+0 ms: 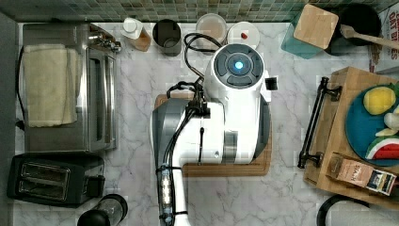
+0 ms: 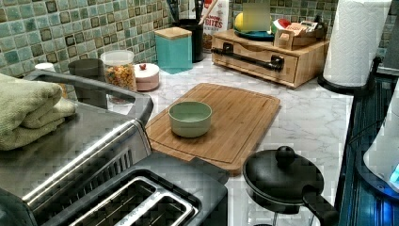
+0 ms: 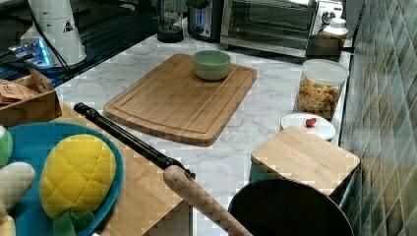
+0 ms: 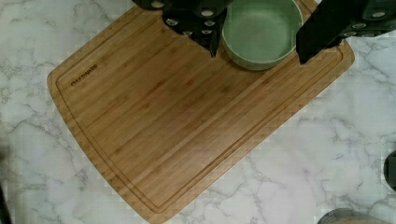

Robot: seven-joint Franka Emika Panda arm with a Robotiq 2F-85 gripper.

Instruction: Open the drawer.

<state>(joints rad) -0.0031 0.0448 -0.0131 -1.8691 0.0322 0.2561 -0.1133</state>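
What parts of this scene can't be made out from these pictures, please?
- Cutting board in the top view: mostly hidden beneath the robot arm.
- Drawer inside: hidden in the left view, since its front sits closed.
- Drawer handle in the right view: its near end is hidden behind a wooden spoon handle.
- Gripper in the wrist view: fingers apart, their upper parts cut off by the picture's edge.

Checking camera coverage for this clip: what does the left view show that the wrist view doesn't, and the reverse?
Left view alone: the shut drawer with its black handle, the toaster oven, a paper towel roll and a black-lidded French press. Wrist view alone: the open pincer hanging above the board. Both: that board, the green bowl on it, and the marble counter.
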